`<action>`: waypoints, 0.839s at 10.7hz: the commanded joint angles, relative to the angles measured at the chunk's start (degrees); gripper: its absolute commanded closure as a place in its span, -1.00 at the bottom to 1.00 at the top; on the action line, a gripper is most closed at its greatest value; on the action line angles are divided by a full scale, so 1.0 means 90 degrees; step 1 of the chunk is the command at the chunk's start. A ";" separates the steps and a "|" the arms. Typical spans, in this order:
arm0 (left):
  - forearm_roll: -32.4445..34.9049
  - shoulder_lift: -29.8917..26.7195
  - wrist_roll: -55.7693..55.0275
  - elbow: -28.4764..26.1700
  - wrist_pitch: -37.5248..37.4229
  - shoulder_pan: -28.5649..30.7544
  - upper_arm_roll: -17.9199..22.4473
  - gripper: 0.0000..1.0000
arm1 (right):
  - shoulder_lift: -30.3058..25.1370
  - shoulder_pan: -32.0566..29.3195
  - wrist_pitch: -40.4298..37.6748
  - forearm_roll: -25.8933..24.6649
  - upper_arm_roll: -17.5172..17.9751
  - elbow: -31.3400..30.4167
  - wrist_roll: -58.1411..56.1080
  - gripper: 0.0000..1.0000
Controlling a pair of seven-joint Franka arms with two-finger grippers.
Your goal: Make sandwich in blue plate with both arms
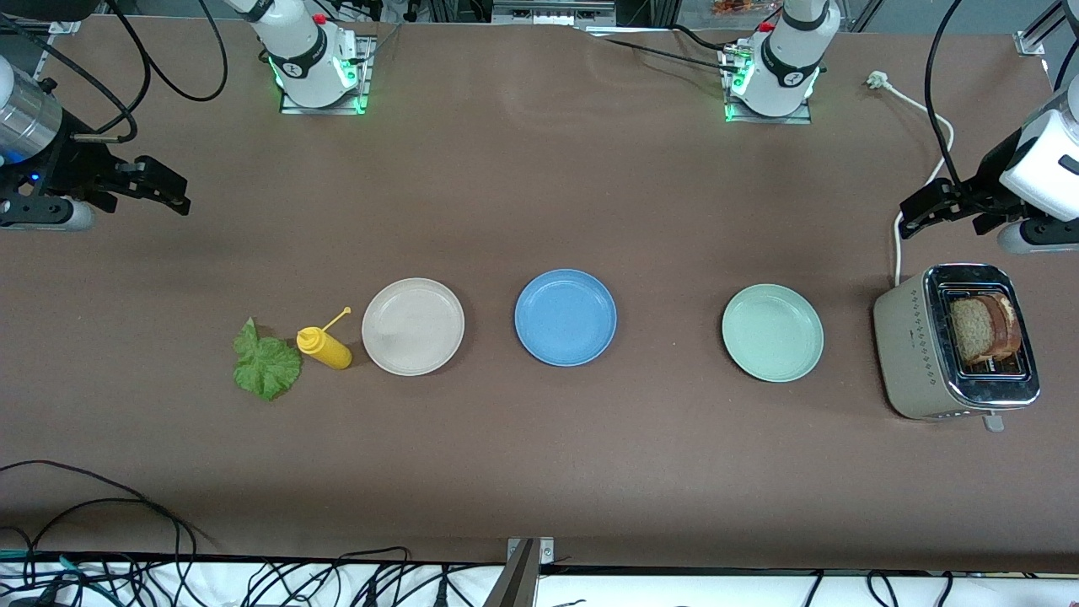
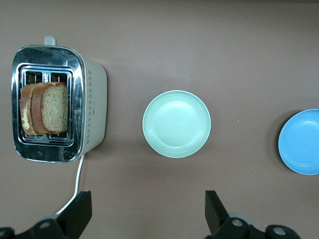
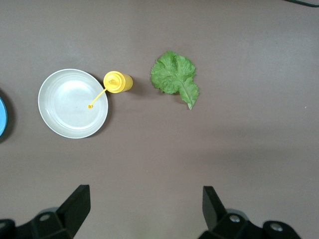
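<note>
Nothing has been assembled yet — the blue plate [image 1: 566, 317] sits bare at the middle of the table, between the beige plate [image 1: 413, 326] and the pale green plate [image 1: 772, 332], the three set in a row well apart. The sandwich exists only in parts. Two slices of brown bread [image 1: 985, 329] stand upright in the slots of a toaster [image 1: 909, 341] at the left arm's end of the table, and the lettuce leaf [image 1: 265, 362] lies flat on the table near the right arm's end, just beside a yellow squeeze bottle [image 1: 324, 347].

The left pincer [image 1: 926, 209] hovers near the table's edge, over bare table by the toaster, its fingers [image 2: 79, 211] spread wide apart and holding nothing. The right pincer [image 1: 156, 184] hangs above the table edge at the right arm's end, its fingers [image 3: 77, 204] equally apart and empty.

The step in hand looks like the very start: each arm poised before its first pick. The next move probably calls for the left pincer to come down over the toaster slots and close on one slice by its top crust, then carry it to the blue plate — while the right arm goes for the leaf.

No brand, label or writing can be read; the toaster's side shows only a dotted pattern.
</note>
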 commanded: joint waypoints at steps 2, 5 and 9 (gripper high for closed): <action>-0.0028 0.0034 0.0157 0.0151 -0.0124 0.0076 -0.0036 -1.00 | -0.0056 0.0001 0.0016 -0.0074 0.0023 -0.0116 -0.0079 -1.00; -0.0028 0.0034 0.0157 0.0151 -0.0124 0.0076 -0.0036 -1.00 | -0.0056 0.0021 0.0006 -0.0065 0.0023 -0.0116 -0.0088 -1.00; -0.0028 0.0034 0.0157 0.0151 -0.0134 0.0076 -0.0036 -1.00 | -0.0075 0.0001 -0.0062 -0.0065 0.0003 -0.0116 -0.0088 -1.00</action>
